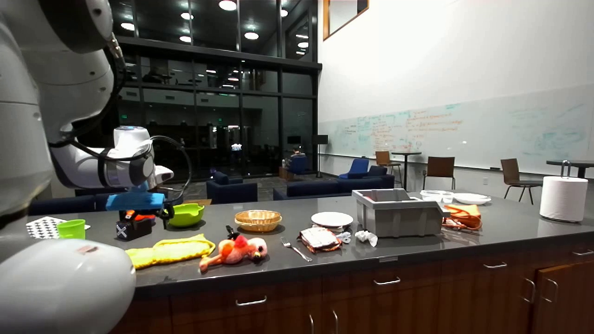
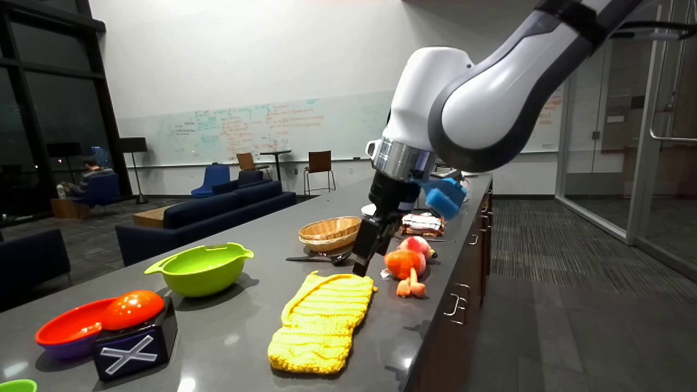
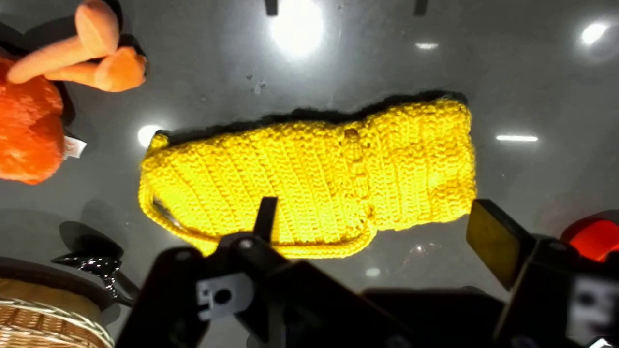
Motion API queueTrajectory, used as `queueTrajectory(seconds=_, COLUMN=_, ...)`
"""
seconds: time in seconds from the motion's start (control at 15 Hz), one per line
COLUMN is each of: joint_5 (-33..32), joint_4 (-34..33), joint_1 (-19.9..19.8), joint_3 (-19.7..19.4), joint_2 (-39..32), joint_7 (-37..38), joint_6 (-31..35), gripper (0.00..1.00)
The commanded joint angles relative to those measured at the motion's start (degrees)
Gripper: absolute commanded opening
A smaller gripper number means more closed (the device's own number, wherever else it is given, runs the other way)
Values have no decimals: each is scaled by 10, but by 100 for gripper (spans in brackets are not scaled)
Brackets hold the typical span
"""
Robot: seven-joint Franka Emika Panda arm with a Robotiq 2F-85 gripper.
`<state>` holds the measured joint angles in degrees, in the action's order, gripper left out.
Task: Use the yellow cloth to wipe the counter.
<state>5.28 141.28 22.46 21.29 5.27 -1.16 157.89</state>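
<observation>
The yellow cloth (image 3: pixel 309 179) lies flat and slightly wrinkled on the dark grey counter (image 3: pixel 362 82), with a looped cord along one long edge. It also shows in both exterior views (image 1: pixel 174 250) (image 2: pixel 326 321). My gripper (image 3: pixel 375 212) is open, its fingers wide apart with nothing held. In the wrist view one finger overlaps the cloth's corded edge and the other is beside its short end. In the exterior views the gripper (image 1: pixel 145 219) (image 2: pixel 360 267) hangs over the counter (image 1: pixel 501 227) (image 2: pixel 234 337) by the cloth; its exact height above it is hard to tell.
An orange plush toy (image 2: pixel 405 264) lies close to the cloth. A black box with an X (image 2: pixel 133 348), a red bowl (image 2: pixel 71 326), a lime-green bowl (image 2: pixel 204 272) and a wicker basket (image 2: pixel 329 231) stand around it. A grey bin (image 1: pixel 399 218) and fork (image 1: pixel 297 249) are farther along.
</observation>
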Motion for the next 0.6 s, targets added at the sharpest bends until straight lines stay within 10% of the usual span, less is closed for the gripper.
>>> queueTrajectory(seconds=0.0, joint_5=-37, joint_4=-28, joint_1=-1, joint_3=9, joint_2=-24, joint_7=19, joint_6=-15, gripper=100)
queueTrajectory(seconds=0.53, joint_5=-25, joint_4=-19, joint_1=0, joint_3=7, joint_2=-21, joint_7=7, joint_6=-19, gripper=100)
